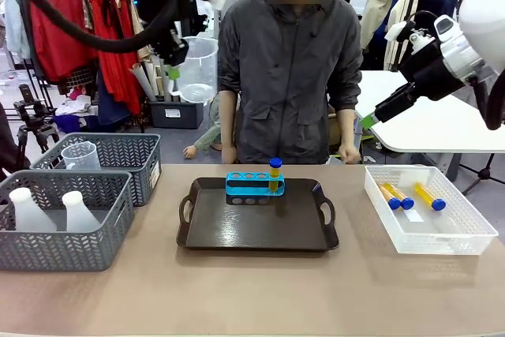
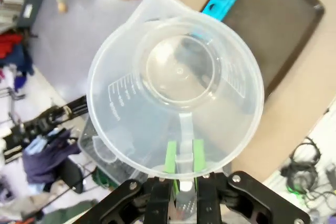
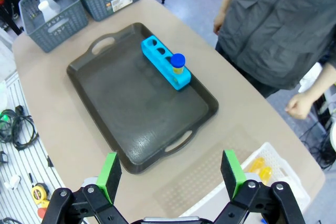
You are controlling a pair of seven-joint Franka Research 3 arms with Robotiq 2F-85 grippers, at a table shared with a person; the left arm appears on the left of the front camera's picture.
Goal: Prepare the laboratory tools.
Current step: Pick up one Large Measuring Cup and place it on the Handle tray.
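Note:
My left gripper (image 2: 184, 157) is shut on the handle of a clear measuring beaker (image 2: 176, 87), held high over the table's left side; in the front view that gripper (image 1: 173, 73) and beaker (image 1: 197, 65) hang in front of the clothes rack. One yellow tube with a blue cap (image 1: 274, 173) stands in the blue rack (image 1: 254, 185) on the dark tray (image 1: 256, 226). Three more tubes (image 1: 406, 196) lie in the white basket (image 1: 473, 230). My right gripper (image 3: 170, 174) is open and holds nothing, raised above the table's right side (image 1: 368, 121).
Two white flasks (image 1: 47, 211) stand in the near grey basket (image 1: 67, 250) at left. A second clear beaker (image 1: 80, 155) sits in the grey basket (image 1: 126, 159) behind it. A person (image 1: 288, 61) stands at the far edge, hands near the table.

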